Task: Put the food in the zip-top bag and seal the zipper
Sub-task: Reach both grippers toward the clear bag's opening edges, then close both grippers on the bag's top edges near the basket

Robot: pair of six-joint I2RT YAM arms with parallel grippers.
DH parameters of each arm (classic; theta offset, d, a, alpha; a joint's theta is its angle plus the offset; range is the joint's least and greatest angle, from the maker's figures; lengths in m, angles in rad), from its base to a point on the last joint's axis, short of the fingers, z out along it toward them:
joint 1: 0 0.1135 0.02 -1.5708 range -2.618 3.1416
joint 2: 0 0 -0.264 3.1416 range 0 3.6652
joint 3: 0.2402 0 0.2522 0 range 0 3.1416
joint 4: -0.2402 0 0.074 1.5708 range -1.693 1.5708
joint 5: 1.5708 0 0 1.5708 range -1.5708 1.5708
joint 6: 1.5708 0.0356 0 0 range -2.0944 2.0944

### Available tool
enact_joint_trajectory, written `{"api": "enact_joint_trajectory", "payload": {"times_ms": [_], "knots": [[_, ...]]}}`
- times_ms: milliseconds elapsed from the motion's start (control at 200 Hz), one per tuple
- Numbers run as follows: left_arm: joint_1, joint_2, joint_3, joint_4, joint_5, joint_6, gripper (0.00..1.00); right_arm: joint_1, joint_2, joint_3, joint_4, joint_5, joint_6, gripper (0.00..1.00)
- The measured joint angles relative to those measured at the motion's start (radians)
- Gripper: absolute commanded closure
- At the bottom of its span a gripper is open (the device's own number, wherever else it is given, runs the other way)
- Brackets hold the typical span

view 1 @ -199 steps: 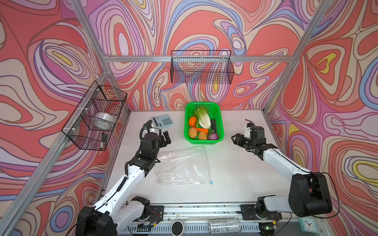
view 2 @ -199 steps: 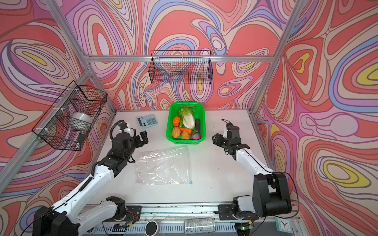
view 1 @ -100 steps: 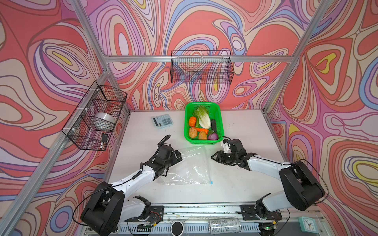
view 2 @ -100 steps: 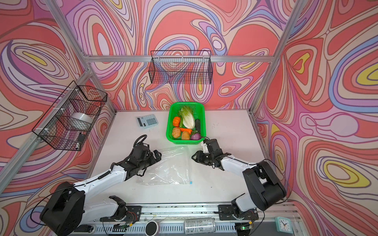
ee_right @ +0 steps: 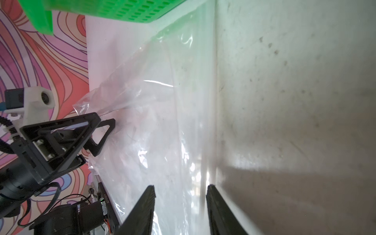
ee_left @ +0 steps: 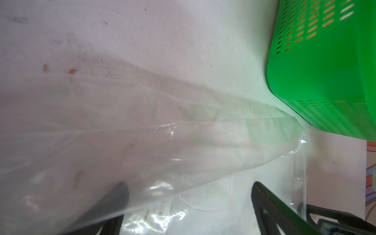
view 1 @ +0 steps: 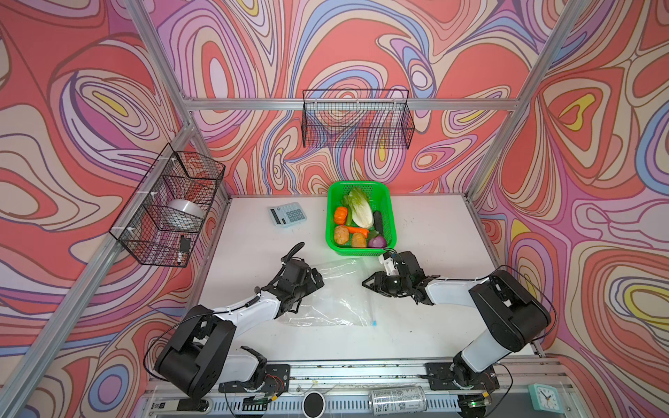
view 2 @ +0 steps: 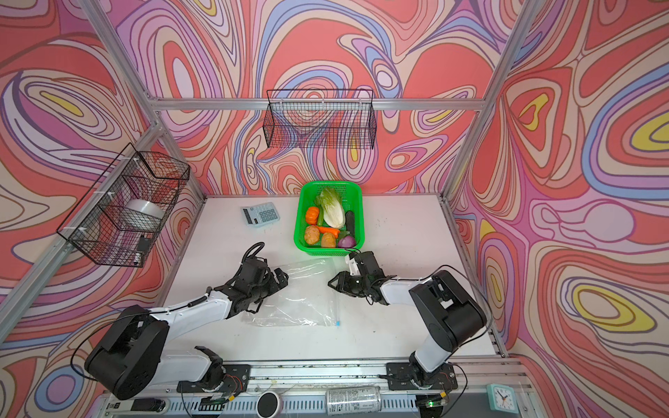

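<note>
Table holds your bag flat at centre, basket just beyond it, your left gripper spread wide at bag's left edge, right gripper jaws apart astride its zip edge, neither clamped, food all in basket.

Left arm and right arm extend low, forearms converging toward the middle. Left gripper: jaws spread wide. Right gripper: jaws partly apart, tips facing the left gripper.
</note>
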Motion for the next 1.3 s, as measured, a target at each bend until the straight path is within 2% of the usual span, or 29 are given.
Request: {"api": "enact_joint_trajectory", "payload": {"times_ms": [255, 516, 551, 631, 831, 1006, 1302], "knots": [[0.000, 0.008, 0.007, -0.002, -0.001, 0.000, 0.02, 0.000, -0.031, -0.021, 0.049, -0.026, 0.050, 0.65], [0.000, -0.006, 0.007, -0.029, -0.004, 0.001, 0.02, 0.001, -0.137, -0.003, 0.055, -0.047, 0.079, 0.91], [0.000, -0.009, 0.007, -0.035, -0.004, 0.001, 0.02, 0.001, -0.136, 0.002, 0.055, -0.050, 0.082, 0.92], [0.000, -0.016, 0.007, -0.048, -0.004, 0.003, 0.02, 0.001, -0.134, 0.005, 0.058, -0.056, 0.088, 0.88], [0.000, -0.025, 0.007, -0.073, -0.004, 0.016, 0.02, 0.004, -0.103, 0.008, -0.008, -0.031, 0.047, 0.63], [0.000, -0.027, 0.007, -0.078, -0.003, 0.024, 0.02, 0.006, -0.102, 0.006, -0.127, 0.051, -0.017, 0.62], [0.000, -0.016, 0.026, -0.099, 0.000, 0.028, 0.02, 0.009, -0.037, -0.018, -0.089, 0.063, -0.018, 0.61]]}}
